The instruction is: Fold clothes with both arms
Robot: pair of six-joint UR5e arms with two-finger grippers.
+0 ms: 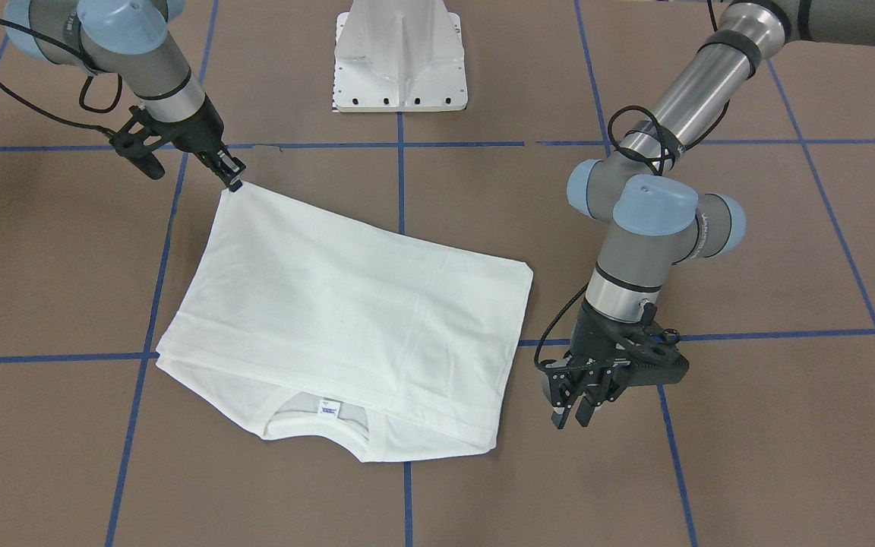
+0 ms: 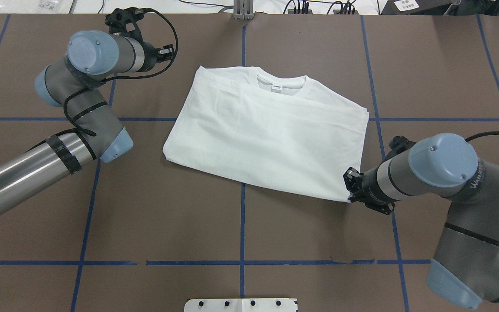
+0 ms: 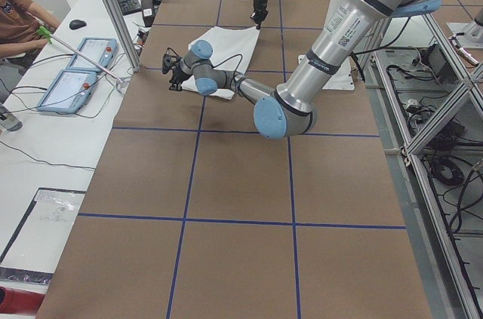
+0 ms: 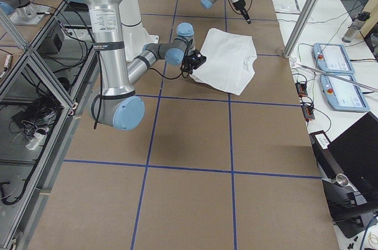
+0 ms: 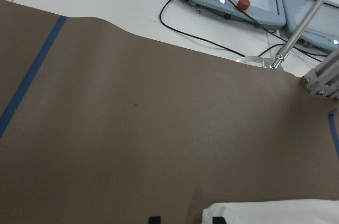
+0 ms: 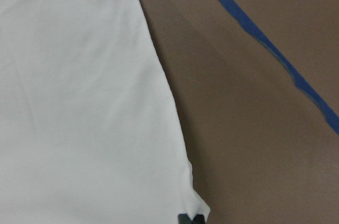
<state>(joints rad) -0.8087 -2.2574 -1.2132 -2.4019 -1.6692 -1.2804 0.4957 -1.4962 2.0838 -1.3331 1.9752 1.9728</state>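
White T-shirt (image 1: 346, 319) is lying folded into a rough rectangle on the brown table (image 1: 749, 456) in the front-facing view. Its label (image 1: 327, 408) is sitting at the edge away from the robot. The right fingers (image 1: 234, 181) are closing on one corner of the T-shirt on the robot's side and pinching the cloth. The left fingers (image 1: 580, 404) are hanging slightly parted just beside the opposite side edge, gripping nothing and touching no cloth.

In the overhead view, the T-shirt is lying across the centre blue tape line (image 2: 243, 225).

In the right wrist view, the cloth corner is ending between the right fingers at the bottom edge.

In the left wrist view, a T-shirt edge is showing at the bottom.
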